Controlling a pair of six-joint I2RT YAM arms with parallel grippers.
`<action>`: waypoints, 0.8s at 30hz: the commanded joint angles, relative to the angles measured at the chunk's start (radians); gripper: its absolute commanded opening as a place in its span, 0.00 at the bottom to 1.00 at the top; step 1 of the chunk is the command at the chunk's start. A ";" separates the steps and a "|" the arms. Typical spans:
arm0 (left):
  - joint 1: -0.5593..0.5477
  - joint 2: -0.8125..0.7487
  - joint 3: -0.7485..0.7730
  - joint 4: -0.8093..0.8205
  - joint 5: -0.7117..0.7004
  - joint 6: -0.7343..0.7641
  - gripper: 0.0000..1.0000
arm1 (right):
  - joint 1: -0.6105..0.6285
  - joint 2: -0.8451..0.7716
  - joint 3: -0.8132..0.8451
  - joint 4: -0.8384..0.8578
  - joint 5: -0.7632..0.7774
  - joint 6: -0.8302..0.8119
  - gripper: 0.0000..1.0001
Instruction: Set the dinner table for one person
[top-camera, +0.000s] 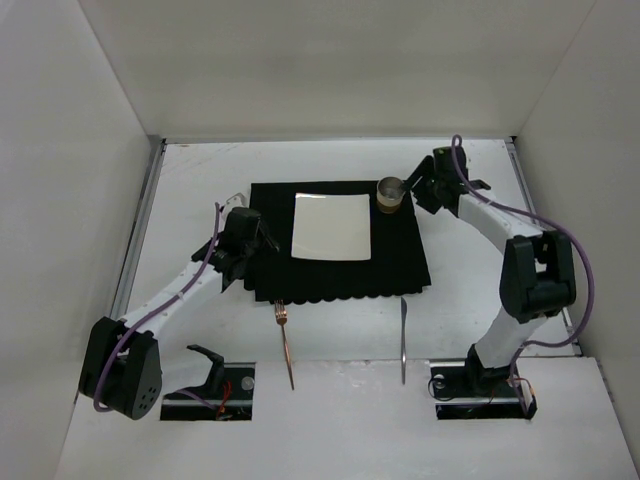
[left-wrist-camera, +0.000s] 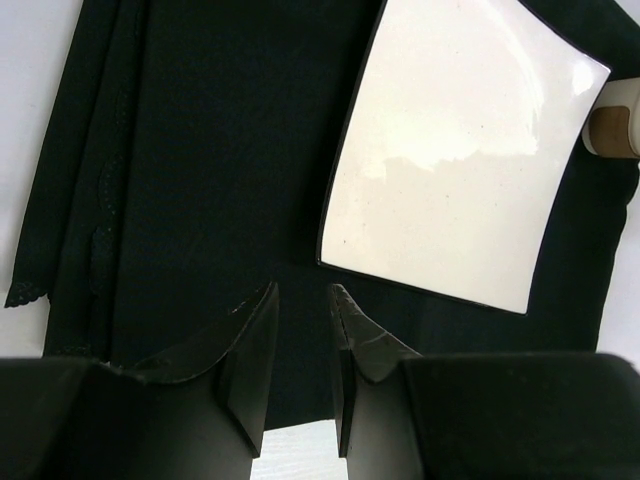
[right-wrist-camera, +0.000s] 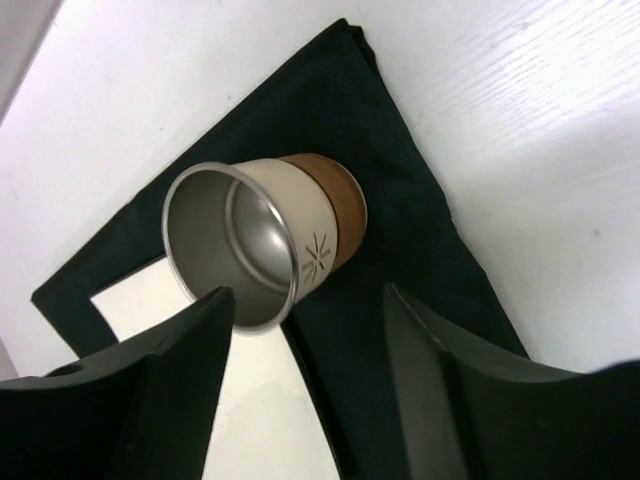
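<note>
At the bottom of the top view, a copper fork (top-camera: 287, 345) and a silver knife (top-camera: 403, 345) lie on the matte-white rectangular counter (top-camera: 200, 190), which fills mid-frame between thin metal rails (top-camera: 140, 235). Beyond them, a black scallop-edged cloth placemat (top-camera: 340, 272) carries a square white plate (top-camera: 332, 227) and a steel cup with a brown base (top-camera: 390, 195). The left pincer (left-wrist-camera: 303, 300), narrow and empty, hangs over the placemat's left side. The right pincer (right-wrist-camera: 305, 295) gapes wide just right of the cup. White walls (top-camera: 330, 60) fill the upper frame.

cup (top-camera: 390, 194): blocks 1 o'clock of plate (top-camera: 332, 227)
fork (top-camera: 286, 345), knife (top-camera: 403, 340): at 6 o'clock
table (top-camera: 330, 160): bare at 12 o'clock
</note>
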 joint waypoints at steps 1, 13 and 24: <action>0.013 -0.001 0.033 -0.014 0.010 0.020 0.24 | -0.015 -0.156 -0.018 -0.001 0.053 -0.050 0.70; 0.003 -0.024 0.047 -0.073 0.010 0.048 0.11 | 0.353 -0.683 -0.386 -0.499 0.184 -0.038 0.12; 0.000 -0.141 -0.037 -0.165 0.010 0.031 0.11 | 0.791 -0.655 -0.469 -0.808 0.175 0.286 0.47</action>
